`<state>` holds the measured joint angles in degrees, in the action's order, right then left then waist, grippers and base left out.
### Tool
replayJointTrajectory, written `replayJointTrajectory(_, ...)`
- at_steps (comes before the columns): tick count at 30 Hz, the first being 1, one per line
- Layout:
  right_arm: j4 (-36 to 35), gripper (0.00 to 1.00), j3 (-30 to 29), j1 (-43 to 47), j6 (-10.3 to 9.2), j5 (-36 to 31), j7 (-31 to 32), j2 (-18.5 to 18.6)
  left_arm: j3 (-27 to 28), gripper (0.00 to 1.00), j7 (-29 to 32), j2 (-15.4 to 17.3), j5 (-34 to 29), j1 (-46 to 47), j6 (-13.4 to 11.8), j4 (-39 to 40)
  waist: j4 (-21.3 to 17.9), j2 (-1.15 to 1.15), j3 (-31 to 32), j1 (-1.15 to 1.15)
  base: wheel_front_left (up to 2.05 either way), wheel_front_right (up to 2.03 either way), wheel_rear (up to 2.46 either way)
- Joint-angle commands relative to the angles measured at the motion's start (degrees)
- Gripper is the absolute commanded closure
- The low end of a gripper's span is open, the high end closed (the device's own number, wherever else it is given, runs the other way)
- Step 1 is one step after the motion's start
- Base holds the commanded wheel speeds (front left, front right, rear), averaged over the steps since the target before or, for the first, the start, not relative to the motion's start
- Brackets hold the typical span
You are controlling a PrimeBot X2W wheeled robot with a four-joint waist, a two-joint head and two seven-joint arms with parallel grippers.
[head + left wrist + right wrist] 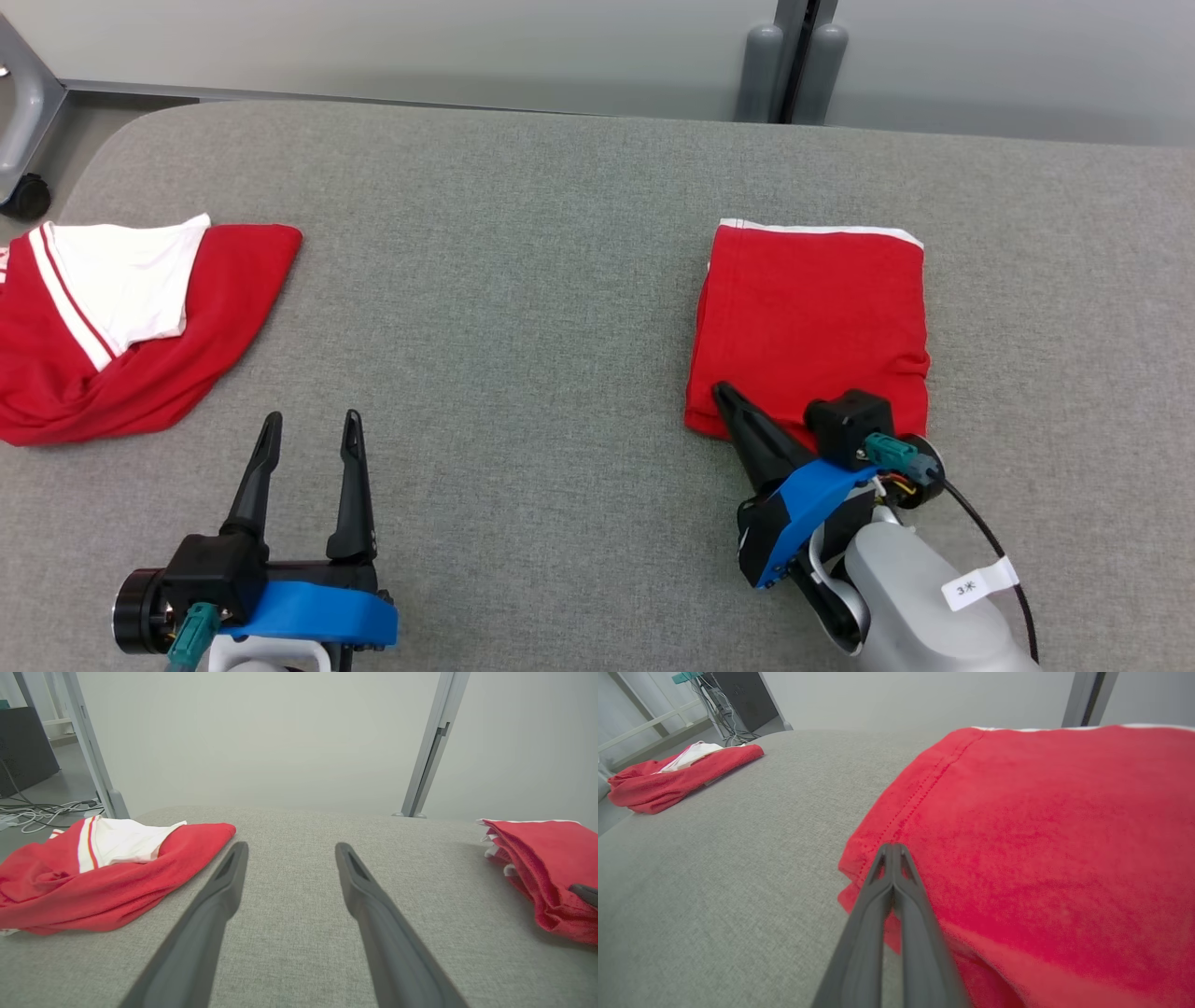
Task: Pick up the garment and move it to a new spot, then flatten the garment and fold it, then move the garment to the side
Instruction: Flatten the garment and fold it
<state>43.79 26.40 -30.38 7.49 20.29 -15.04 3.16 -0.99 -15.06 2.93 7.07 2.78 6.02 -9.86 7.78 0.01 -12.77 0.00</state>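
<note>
Right end effector (892, 847): fingers closed, tips on near-left corner of folded red knit garment (812, 317), pinch unconfirmed | garment: on grey fabric bench (523, 280), extending away and rightward from tips | left end effector (313, 429): open, well left of garment.

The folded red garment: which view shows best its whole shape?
The head view: the folded red garment lies there with almost its whole outline showing, white trim along the far edge. The left wrist view catches its stacked side layers at the right border. The right wrist view is so close that the cloth runs out of the picture.
</note>
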Motion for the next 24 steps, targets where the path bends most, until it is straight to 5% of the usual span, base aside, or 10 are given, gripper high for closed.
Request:
replayJointTrajectory(1,0.00,1.00,0.50,-0.46,0.01,0.22,-0.20,0.00,-0.21,0.00,-0.17,-0.07,0.28,0.95,-0.24,-0.12,-0.02,-0.01,0.01,0.00,0.00,0.00,0.00)
replayJointTrajectory(6,-2.61,1.00,3.34,-0.22,0.01,2.32,-0.20,-0.13,0.24,0.00,-0.17,-0.07,0.11,0.38,-0.67,-0.41,-0.68,-0.01,0.61,0.00,0.00,0.00,0.00)
replayJointTrajectory(7,-3.65,0.86,2.82,-0.04,0.01,2.25,-0.21,-0.11,0.48,0.00,-0.16,-0.06,-0.35,0.26,-0.69,-0.52,-1.01,-0.01,0.89,0.00,0.00,0.00,0.00)
replayJointTrajectory(8,-4.62,0.54,1.96,0.37,0.01,1.74,-0.21,-0.11,0.67,0.00,-0.17,-0.07,-0.61,0.14,-0.72,-0.59,-1.32,-0.01,1.17,0.00,0.00,0.00,0.00)
replayJointTrajectory(9,-5.67,0.54,0.58,0.89,0.01,0.99,-0.21,-0.12,0.89,0.00,-0.17,-0.06,-0.88,-0.03,-0.71,-0.59,-1.68,-0.01,1.50,0.00,0.00,0.00,0.00)
replayJointTrajectory(10,-6.70,0.00,-0.69,1.46,0.01,0.31,-0.21,-0.12,1.18,0.00,-0.17,-0.07,-1.21,-0.20,-0.68,-0.62,-2.10,-0.01,1.77,0.00,0.00,0.00,0.00)
replayJointTrajectory(24,-20.20,0.00,-19.04,14.30,0.01,-9.51,-0.20,0.99,4.44,0.00,-0.16,-0.06,-4.28,-3.14,-1.21,-2.10,-7.38,-0.01,6.88,0.00,0.00,0.00,0.00)
